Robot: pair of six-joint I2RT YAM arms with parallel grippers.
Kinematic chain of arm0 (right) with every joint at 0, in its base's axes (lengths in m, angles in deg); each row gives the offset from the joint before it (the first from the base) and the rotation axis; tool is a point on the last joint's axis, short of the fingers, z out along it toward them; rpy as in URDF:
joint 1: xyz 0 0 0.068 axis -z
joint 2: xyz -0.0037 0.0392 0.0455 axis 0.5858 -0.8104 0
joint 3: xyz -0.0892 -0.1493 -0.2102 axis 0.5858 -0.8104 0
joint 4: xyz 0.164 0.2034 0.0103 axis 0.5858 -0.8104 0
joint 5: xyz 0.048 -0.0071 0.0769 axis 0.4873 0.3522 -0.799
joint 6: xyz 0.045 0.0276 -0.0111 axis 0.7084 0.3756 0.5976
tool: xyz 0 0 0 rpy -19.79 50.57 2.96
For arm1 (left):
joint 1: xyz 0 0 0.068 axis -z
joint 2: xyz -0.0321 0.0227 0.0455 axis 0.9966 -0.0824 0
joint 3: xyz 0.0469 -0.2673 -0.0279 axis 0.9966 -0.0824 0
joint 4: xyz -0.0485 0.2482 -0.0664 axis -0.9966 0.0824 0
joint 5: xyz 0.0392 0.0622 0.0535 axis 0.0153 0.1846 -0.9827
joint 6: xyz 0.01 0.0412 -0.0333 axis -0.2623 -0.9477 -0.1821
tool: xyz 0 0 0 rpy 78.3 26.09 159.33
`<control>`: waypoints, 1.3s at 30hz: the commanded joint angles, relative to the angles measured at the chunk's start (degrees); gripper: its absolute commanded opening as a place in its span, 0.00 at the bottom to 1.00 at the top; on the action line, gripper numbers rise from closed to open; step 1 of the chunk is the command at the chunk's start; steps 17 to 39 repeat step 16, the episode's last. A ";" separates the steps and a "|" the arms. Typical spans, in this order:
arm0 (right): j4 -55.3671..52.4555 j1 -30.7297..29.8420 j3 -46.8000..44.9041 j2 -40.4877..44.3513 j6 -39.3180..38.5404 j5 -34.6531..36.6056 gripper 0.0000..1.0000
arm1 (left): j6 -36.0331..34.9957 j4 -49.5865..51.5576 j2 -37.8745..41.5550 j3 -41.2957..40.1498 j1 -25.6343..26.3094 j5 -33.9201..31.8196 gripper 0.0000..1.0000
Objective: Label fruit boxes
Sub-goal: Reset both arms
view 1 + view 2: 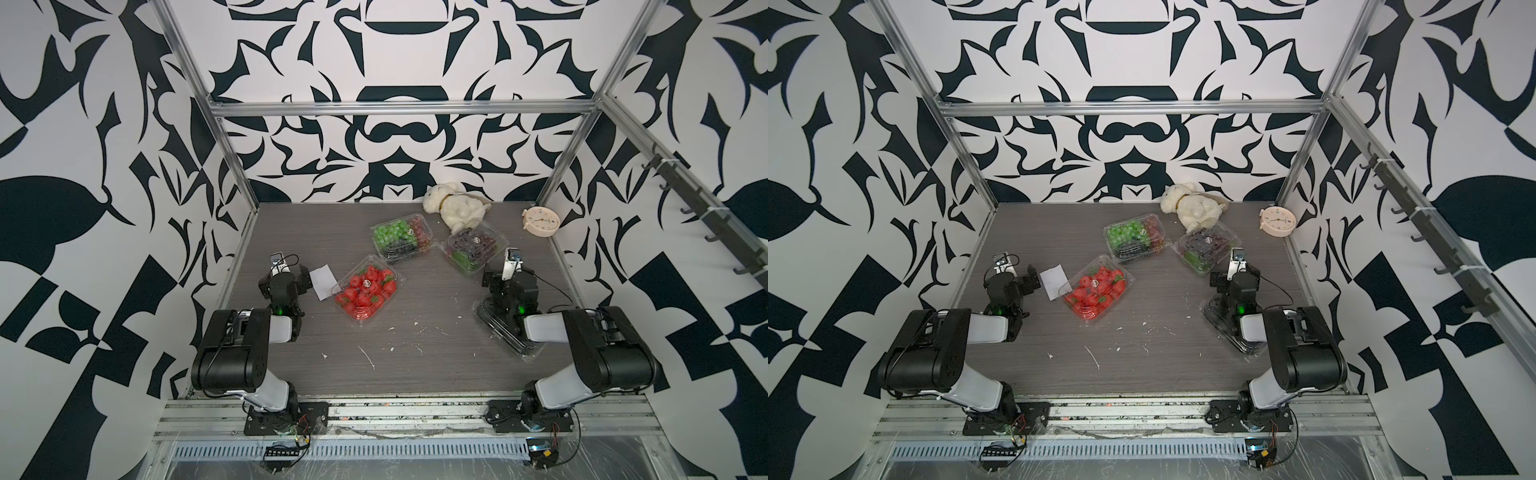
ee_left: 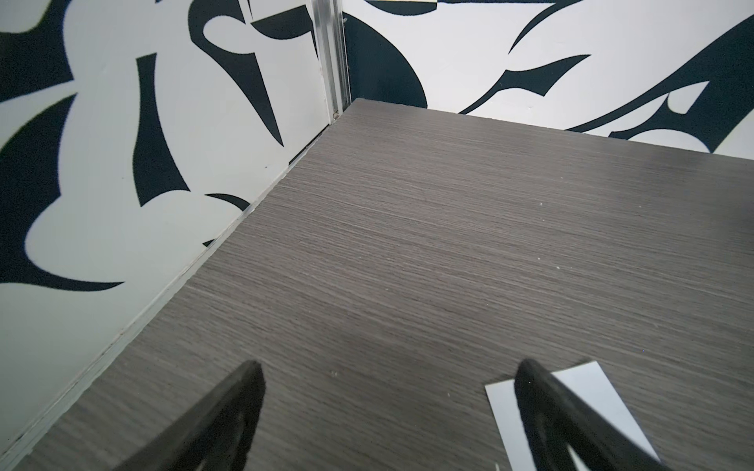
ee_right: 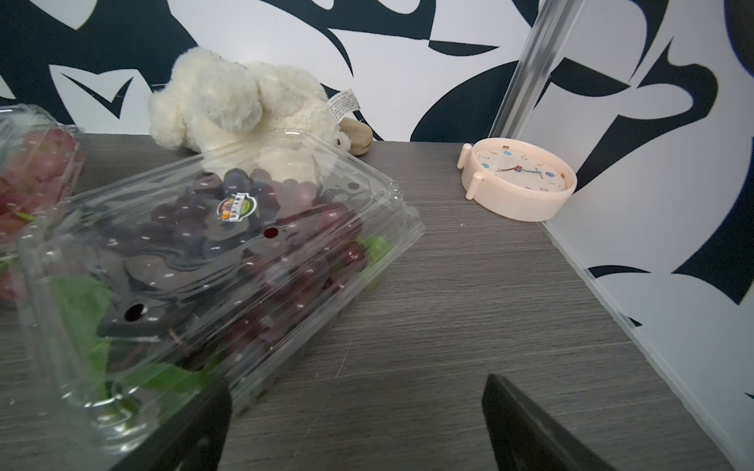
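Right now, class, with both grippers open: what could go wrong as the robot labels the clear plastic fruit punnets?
1. The thin white sticker sheet lies flat beneath a finger of the open left gripper; a pinch may just slide it.
2. The open right gripper sits close to the clear plastic punnet of purple grapes; it could nudge it.
3. The clear punnet of dark fruit lies partly under the right arm, so it may get knocked or skipped.

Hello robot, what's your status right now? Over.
Left gripper, right gripper open, empty. Grape box by right gripper stickered; another box under right arm. Plush toy close behind it.
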 commanded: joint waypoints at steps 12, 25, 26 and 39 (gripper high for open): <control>-0.49 1.41 -1.92 -0.85 2.71 -0.81 0.99 | 0.13 -1.05 -0.52 -0.35 -0.39 0.48 0.99; -3.05 1.37 -0.64 -0.79 2.07 -2.29 1.00 | 0.61 -0.80 -0.45 -0.32 -0.79 1.19 1.00; -3.05 1.37 -0.64 -0.79 2.07 -2.29 1.00 | 0.61 -0.80 -0.45 -0.32 -0.79 1.19 1.00; -3.05 1.37 -0.64 -0.79 2.07 -2.29 1.00 | 0.61 -0.80 -0.45 -0.32 -0.79 1.19 1.00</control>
